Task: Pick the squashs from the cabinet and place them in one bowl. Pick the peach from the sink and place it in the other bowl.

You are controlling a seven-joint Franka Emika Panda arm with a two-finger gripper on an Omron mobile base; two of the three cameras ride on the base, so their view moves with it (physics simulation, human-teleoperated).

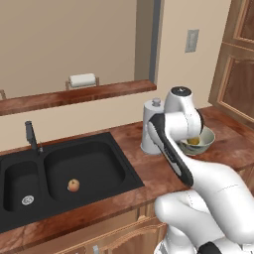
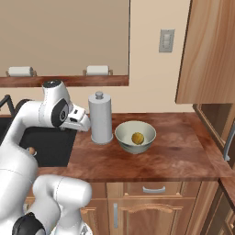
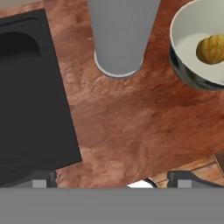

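The room is a rendered kitchen with beige walls, a wall opening with a reddish wooden ledge carrying a towel roll, and a brown wall cabinet at the right whose doors look shut in these views. Below runs the table, a reddish-brown mottled stone top over wooden drawers, with the matte black double sink let into its left part. On the top, the grey paper towel roll stands upright just beside the pale greenish-cream bowl. By the look of things, the task is partly done: the yellow squash already lies in that bowl, while the green squash and the dark brown bowl remain unaccounted for. The peach sits in the large basin, not yet picked. The gripper hovers over the table between sink and bowl, its jaws spread wide and empty.
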